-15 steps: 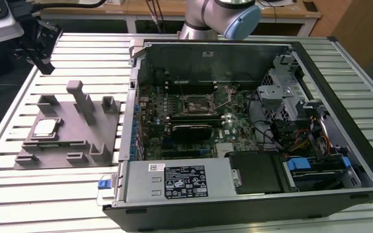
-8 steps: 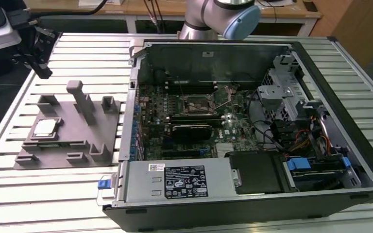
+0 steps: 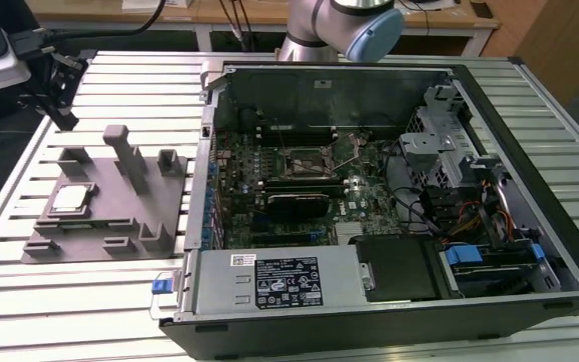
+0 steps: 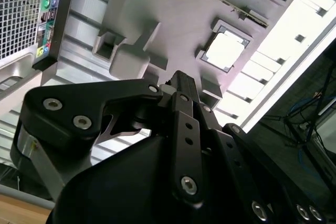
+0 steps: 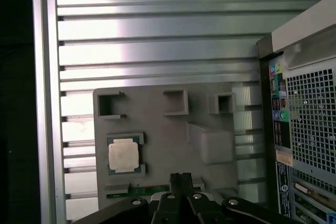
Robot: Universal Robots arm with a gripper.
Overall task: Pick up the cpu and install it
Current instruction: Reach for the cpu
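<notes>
A: CPU [image 3: 71, 197], where?
B: In its pocket on the grey tray [image 3: 68, 253], exterior view's left of the open PC case [image 3: 370, 328]. Gripper [image 5: 181, 178] hangs near it, fingers closed, holding nothing.
A: Handling?
B: Light, stiff, slick lid, prob. fragile underneath; I'd grip opposite edges. Pocket lips crowd its sides, and tall posts [image 3: 129, 158] stand beside.

Matt black finish is seen on gripper [image 5: 181, 178]. Just ahead of it, cpu [image 5: 124, 155] top: smooth shiny metal; holder [image 5: 163, 129] matt grey plastic; table [image 5: 157, 24] ribbed glossy alu.
</notes>
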